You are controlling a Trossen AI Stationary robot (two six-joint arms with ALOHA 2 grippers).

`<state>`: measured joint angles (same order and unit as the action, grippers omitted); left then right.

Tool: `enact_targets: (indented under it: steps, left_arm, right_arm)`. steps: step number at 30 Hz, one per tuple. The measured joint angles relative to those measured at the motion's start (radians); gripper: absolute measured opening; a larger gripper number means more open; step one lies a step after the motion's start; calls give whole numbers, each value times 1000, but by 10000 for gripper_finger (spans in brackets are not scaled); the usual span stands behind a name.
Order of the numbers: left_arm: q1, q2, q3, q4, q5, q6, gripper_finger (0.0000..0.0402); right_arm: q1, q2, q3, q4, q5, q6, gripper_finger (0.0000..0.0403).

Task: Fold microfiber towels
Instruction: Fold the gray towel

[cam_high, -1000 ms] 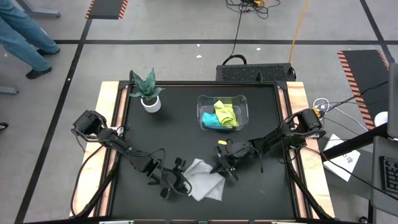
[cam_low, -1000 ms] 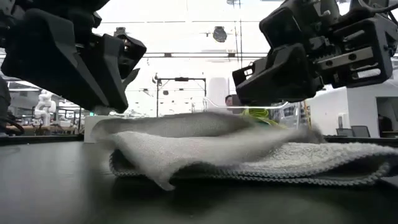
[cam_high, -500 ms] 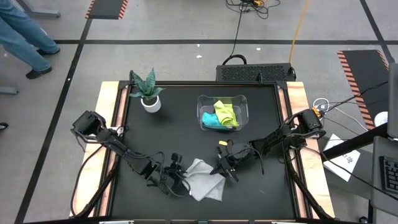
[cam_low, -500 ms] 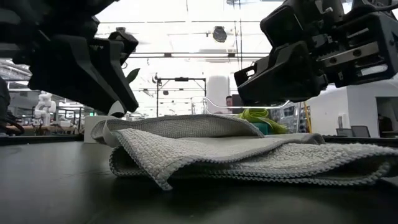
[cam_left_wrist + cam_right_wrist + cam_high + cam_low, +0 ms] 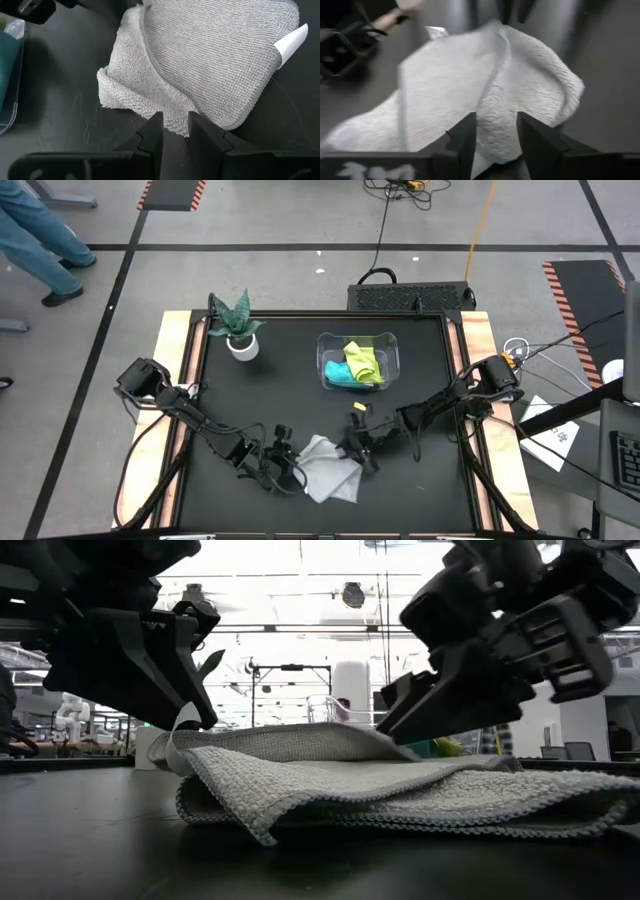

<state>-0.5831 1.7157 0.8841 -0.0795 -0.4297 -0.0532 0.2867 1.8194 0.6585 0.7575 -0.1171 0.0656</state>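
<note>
A light grey towel [image 5: 330, 472] lies folded over itself near the table's near edge, its bottom layer flat on the dark top [image 5: 400, 790]. My left gripper [image 5: 290, 470] is at its left side, open near its edge [image 5: 175, 120]. My right gripper [image 5: 352, 452] hangs open over the towel's right part [image 5: 495, 125], its fingers just above the top fold [image 5: 400, 720]; I cannot tell if they touch it. A yellow-green towel [image 5: 362, 360] and a teal towel [image 5: 338, 372] lie crumpled in the clear bin [image 5: 390, 345] farther back. My left gripper holds nothing between its two fingers [image 5: 152, 132]. The fingers slant down from the table's left. The grey towel's left edge [image 5: 180, 735] is raised a little off the table, and the rest of the towel lies slack on it.
A small potted plant [image 5: 238, 330] stands at the table's far left. Bare black tabletop [image 5: 260, 400] lies between the plant, the bin and the grey towel. A person's legs [image 5: 40, 250] show on the floor beyond the table's far left corner.
My right gripper has tipped downward and opened, letting go of the grey towel. The towel's upper layer, drawn across between the grippers a second ago, has settled onto the lower layer. My left gripper has turned slightly and holds nothing.
</note>
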Motion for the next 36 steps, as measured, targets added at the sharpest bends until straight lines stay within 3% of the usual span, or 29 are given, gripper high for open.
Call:
enact_targets:
  steps: [7,15,21,28,36]
  left_arm:
    - [0,0,0,0,1,-1,92]
    - [0,0,0,1,12,-3,92]
    - [0,0,0,1,12,-4,92]
    - [0,0,0,1,12,-10,92]
    - [0,0,0,1,12,-13,92]
  right_arm:
    - [5,0,83,-139,65,2,176]
    - [24,0,113,-178,80,1,166]
    - [23,0,113,-211,112,17,126]
    - [23,0,113,-203,121,18,16]
    - [84,-90,113,-235,115,6,2]
